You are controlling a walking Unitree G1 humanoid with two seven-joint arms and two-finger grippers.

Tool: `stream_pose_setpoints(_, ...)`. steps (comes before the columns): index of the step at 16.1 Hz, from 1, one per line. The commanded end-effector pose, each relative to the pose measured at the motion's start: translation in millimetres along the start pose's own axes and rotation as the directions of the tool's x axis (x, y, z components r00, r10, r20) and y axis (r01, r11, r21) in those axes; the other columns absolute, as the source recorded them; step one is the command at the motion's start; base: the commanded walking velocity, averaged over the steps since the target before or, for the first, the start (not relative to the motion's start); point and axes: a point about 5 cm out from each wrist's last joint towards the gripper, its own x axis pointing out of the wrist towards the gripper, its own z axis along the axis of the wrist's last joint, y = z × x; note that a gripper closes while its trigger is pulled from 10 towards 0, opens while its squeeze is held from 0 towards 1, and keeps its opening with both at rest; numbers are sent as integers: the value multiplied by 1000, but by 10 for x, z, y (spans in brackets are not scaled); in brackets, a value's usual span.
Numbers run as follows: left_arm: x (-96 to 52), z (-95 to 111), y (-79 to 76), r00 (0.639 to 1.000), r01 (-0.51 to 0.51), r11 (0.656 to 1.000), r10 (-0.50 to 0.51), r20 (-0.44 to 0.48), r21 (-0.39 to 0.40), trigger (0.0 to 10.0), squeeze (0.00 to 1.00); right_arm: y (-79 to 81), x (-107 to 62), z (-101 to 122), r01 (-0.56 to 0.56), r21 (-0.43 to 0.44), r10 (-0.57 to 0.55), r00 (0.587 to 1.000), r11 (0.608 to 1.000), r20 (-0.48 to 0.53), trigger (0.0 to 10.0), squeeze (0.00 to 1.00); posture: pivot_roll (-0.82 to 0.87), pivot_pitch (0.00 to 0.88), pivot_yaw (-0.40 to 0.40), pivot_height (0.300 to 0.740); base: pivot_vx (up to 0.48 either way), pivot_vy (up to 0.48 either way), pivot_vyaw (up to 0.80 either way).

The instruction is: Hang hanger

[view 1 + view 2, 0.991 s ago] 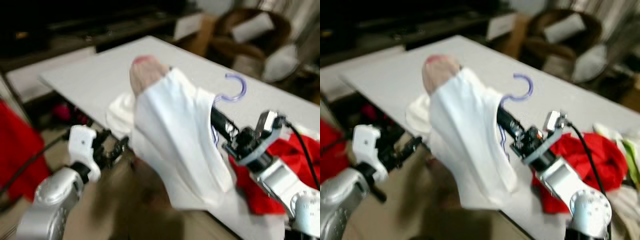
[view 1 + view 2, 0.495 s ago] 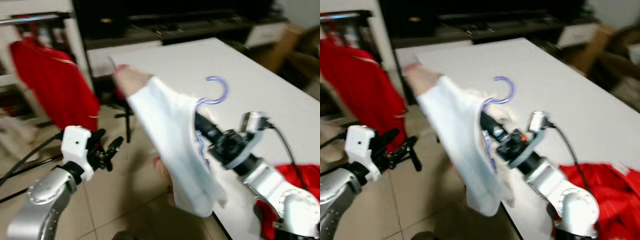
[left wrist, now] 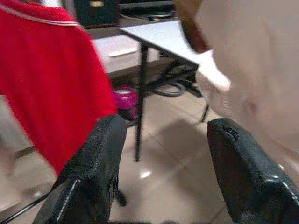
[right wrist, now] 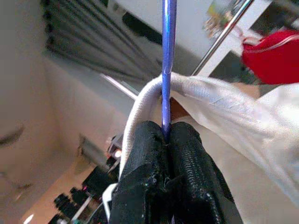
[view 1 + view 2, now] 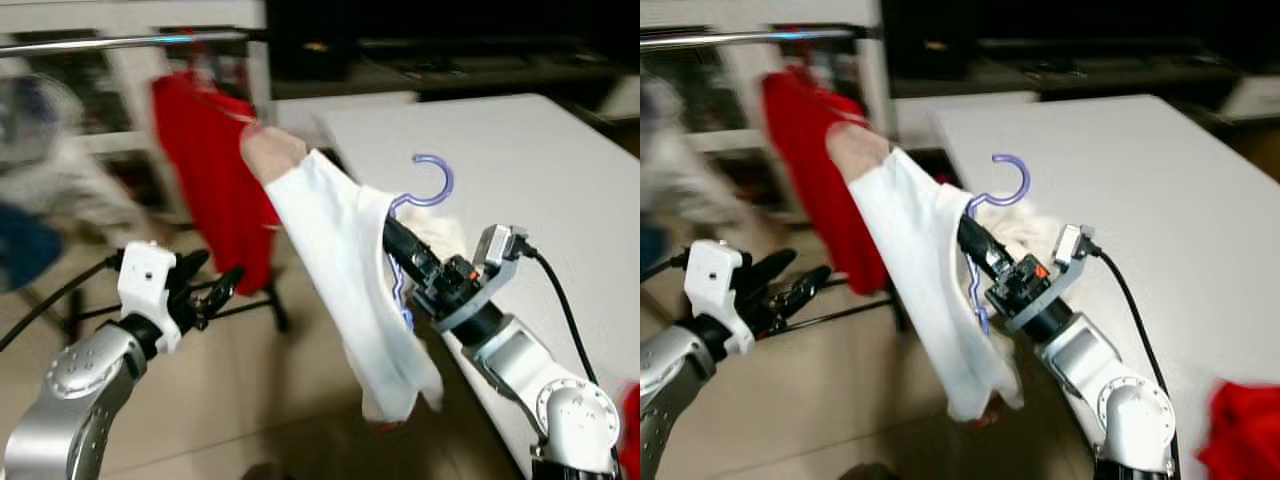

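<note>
The right gripper (image 5: 400, 243) is clamped on the purple hanger (image 5: 428, 190), held up at center with its hook at 12 o'clock and a white shirt (image 5: 345, 275) draped over it. The left gripper (image 5: 215, 290), fingers (image 3: 100, 158) spread apart and empty, sits at 8 o'clock. A red garment (image 5: 215, 170) hangs from the metal rail (image 5: 120, 42) at 10 o'clock; the white table (image 5: 530, 170) lies at 3 o'clock.

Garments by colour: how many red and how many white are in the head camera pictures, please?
Red garments: 2, the red shirt hanging on the metal rail and the red cloth on the white table.
White garments: 2, the white shirt on the purple wire hanger, held by the right gripper, and the whitish one at the far left.
Total: 4.
</note>
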Motion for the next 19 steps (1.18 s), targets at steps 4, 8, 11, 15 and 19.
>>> stream_pose_setpoints(4,26,-24,-73,999,29,999,-30,-14,-13,10000,0,-27,21,77,57,-51,-56,998,997,36,10000,0,21,0,-25,740,0,81,794)
stream_pose_setpoints(8,82,-5,-18,1000,-22,1000,22,-12,20,10000,0,-129,111,83,181,-200,-178,983,963,35,10000,0,17,0,-31,740,0,-120,595)
stream_pose_setpoints(11,140,-9,-30,999,-29,999,29,-20,23,10000,0,-163,187,117,233,-325,-230,972,916,46,10000,0,9,0,-35,740,0,-320,0)
stream_pose_setpoints(15,245,-92,77,990,-103,991,110,-83,91,10000,0,-151,339,142,174,-570,-247,968,803,-52,10000,0,-16,0,-31,740,0,0,0)
stream_pose_setpoints(19,232,43,313,987,-156,984,157,-13,91,10000,1000,-163,349,137,45,-607,-209,957,794,-203,10000,0,-22,0,-39,740,0,0,0)
